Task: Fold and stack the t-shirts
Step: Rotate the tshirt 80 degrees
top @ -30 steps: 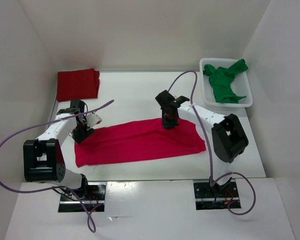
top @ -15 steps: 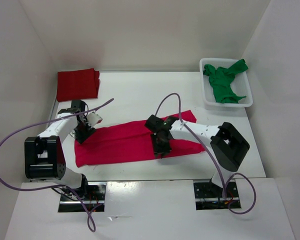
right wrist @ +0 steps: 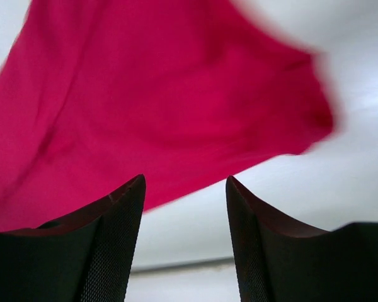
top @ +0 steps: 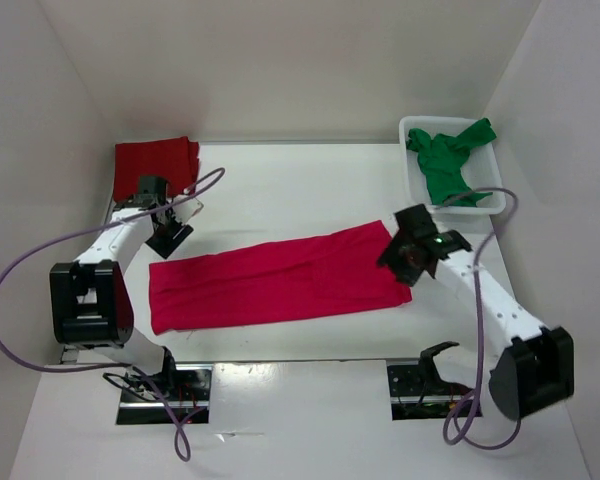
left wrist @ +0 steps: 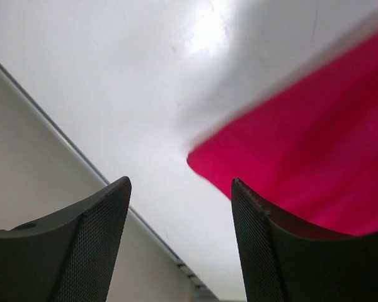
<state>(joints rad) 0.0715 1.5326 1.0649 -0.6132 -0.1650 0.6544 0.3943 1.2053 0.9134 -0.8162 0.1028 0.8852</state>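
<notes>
The crimson t-shirt lies folded into a long strip across the middle of the table. My left gripper hovers just behind its left end, open and empty; in the left wrist view the crimson t-shirt shows past the right finger of the gripper. My right gripper is over the strip's right end, open, with nothing between its fingers; the crimson t-shirt fills the view beyond the gripper. A dark red t-shirt lies folded at the back left. A green t-shirt lies crumpled in the basket.
The white plastic basket stands at the back right corner. White walls close in the table on the left, back and right. A purple cable loops over each arm. Bare table lies behind the strip.
My right gripper slid forward over the shirt with closed fingers, smoothing it, and swung to the right end, now open. My left gripper backed off the left corner toward the rear.
</notes>
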